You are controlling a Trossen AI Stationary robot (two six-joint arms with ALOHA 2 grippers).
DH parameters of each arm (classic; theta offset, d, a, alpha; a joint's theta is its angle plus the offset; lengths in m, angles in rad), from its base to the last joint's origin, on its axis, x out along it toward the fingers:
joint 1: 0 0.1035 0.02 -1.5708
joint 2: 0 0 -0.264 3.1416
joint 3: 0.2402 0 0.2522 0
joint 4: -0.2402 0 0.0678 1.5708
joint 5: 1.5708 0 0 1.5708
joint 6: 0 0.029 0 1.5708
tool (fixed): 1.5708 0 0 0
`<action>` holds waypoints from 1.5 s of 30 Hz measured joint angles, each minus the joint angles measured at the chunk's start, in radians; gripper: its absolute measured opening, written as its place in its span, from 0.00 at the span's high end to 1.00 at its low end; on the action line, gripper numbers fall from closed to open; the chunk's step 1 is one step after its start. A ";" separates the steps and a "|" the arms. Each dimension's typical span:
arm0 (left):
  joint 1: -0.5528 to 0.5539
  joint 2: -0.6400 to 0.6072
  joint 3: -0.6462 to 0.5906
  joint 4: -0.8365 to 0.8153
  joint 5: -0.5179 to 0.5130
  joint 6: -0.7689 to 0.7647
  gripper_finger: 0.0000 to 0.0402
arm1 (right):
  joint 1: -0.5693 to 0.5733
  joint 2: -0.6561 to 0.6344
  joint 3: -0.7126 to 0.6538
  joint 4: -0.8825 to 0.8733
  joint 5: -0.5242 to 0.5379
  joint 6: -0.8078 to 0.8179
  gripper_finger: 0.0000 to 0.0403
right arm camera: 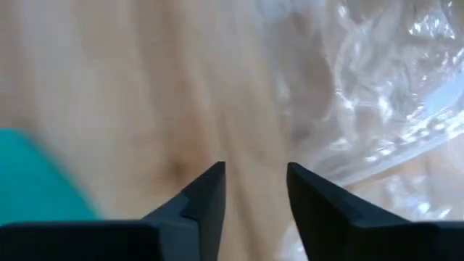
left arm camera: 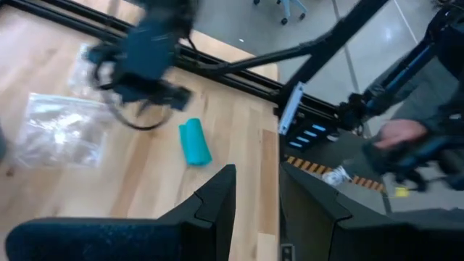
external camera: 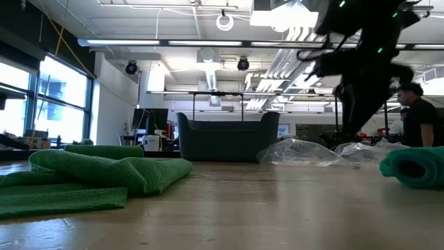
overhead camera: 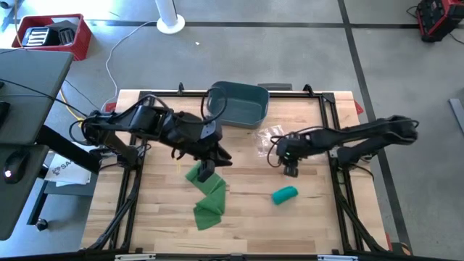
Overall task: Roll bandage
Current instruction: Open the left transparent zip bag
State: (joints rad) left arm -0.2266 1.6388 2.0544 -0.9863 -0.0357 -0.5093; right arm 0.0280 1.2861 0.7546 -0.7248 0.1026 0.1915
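Green bandage strip point(overhead camera: 206, 196) lay unrolled and rumpled on the wooden bench point(overhead camera: 246, 225), front-left area, nearest the low cam; in low view it sat as folded green cloth point(external camera: 90, 170) at left. Left gripper point(overhead camera: 207, 171) was over the strip's upper end, well above it. Its jaws stood a narrow gap apart in the left wrist view, nothing seen between the tips; they weren't pinching the strip. Teal bandage roll point(overhead camera: 285, 194) lay on its side, front-right of center, well apart from the strip; also seen in left wrist view point(left arm camera: 194, 142) and at right edge of low view point(external camera: 416, 167). Right gripper point(overhead camera: 291, 170) hung just behind the roll, near the clear plastic bag point(overhead camera: 270, 139). Its jaws were parted w/ bare wood between them, grasping nothing; bag point(right arm camera: 377, 109) beside, teal roll point(right arm camera: 36, 181) off to one side. Dark gray bin point(overhead camera: 236, 104) sat at bench back, center. Person point(external camera: 420, 114) stood in room bg, right.
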 joint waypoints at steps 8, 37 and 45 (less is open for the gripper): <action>-0.026 0.002 0.000 -0.002 -0.070 -0.026 0.75 | -0.202 0.267 -0.009 0.142 -0.125 -0.196 0.81; 0.017 0.002 -0.348 0.546 0.084 0.725 0.63 | 0.146 -0.020 0.405 0.237 -0.215 0.857 1.00; 0.025 0.002 -0.493 0.695 0.091 0.792 0.43 | 0.198 -0.021 0.406 0.325 -0.169 0.885 1.00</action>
State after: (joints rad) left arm -0.2020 1.6405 1.5616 -0.2914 0.0553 0.2829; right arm 0.2264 1.2648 1.1610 -0.4000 -0.0667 1.0763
